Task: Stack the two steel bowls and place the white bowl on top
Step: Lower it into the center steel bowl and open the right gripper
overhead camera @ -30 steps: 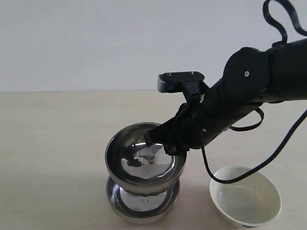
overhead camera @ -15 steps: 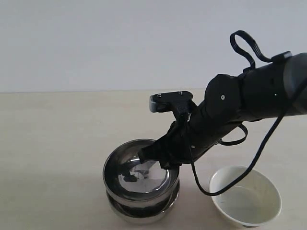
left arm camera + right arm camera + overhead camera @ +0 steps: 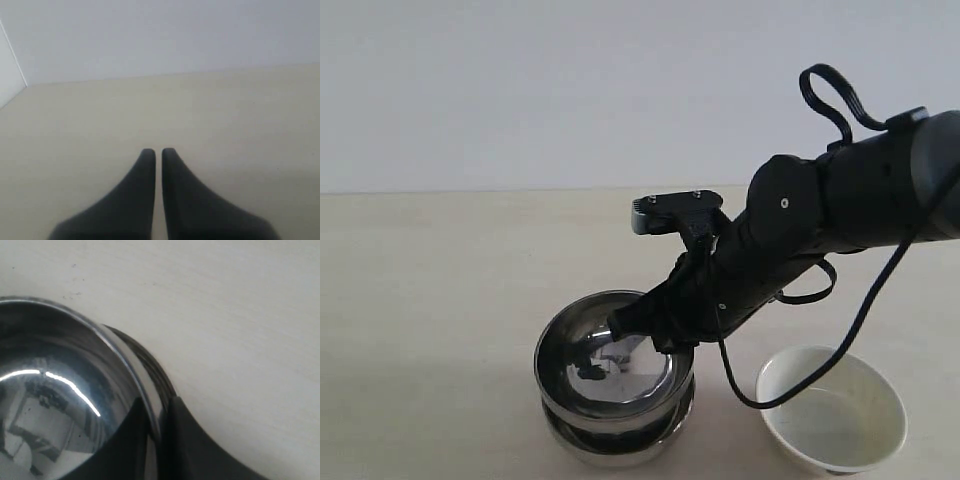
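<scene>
Bowls: we see two shiny steel ones, top steel bowl inside bottom steel bowl, and one white bowl at three o'clock. Right gripper pinches the top rim; left gripper is pressed together.

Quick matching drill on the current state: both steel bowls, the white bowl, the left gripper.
1 upper steel bowl
2 lower steel bowl
3 white bowl
4 left gripper

A alone on the table, empty
B shut, holding nothing
C rim pinched by the right gripper
D bottom of the stack

Pairs: 1-C, 2-D, 3-A, 4-B
</scene>
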`<state>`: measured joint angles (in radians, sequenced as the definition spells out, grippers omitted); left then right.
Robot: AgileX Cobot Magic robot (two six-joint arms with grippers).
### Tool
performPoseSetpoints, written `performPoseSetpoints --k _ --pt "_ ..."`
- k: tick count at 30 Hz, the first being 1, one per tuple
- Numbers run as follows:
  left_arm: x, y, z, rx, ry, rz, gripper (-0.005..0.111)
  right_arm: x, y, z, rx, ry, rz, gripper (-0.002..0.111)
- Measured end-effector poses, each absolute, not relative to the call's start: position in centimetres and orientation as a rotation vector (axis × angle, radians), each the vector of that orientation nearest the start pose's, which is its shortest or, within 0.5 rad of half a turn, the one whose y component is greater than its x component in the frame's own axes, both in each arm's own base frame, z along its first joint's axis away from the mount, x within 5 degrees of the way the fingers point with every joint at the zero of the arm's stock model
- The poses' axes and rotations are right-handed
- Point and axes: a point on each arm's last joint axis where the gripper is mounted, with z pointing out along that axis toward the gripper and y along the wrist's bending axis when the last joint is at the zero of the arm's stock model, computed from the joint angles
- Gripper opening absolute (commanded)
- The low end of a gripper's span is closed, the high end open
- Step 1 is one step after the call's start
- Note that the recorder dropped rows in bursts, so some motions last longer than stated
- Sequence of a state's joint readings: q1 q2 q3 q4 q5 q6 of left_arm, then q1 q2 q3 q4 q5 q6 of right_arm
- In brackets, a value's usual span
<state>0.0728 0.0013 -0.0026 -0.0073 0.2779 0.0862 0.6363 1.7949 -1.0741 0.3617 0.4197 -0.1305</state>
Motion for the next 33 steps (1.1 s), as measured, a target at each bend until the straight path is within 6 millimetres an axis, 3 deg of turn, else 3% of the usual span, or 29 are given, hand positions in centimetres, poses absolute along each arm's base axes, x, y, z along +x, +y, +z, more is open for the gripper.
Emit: performPoseSetpoints --k 10,17,28,33 --pt "5.5 0.4 18.9 0.007 1.761 0.109 0.004 28.4 22.6 18.2 -0.625 2.587 0.478 0.003" --pt "5.5 0.4 18.9 0.007 1.761 0.109 0.004 28.6 22.6 18.3 -0.608 2.561 0.481 0.039" --pt "5.5 0.4 18.9 0.007 1.761 0.109 0.004 28.8 22.8 18.6 -0.598 2.542 0.486 0.039" --pt "5.5 0.4 18.9 0.007 1.761 0.109 0.004 29.1 23.1 20.1 -0.596 2.484 0.504 0.039"
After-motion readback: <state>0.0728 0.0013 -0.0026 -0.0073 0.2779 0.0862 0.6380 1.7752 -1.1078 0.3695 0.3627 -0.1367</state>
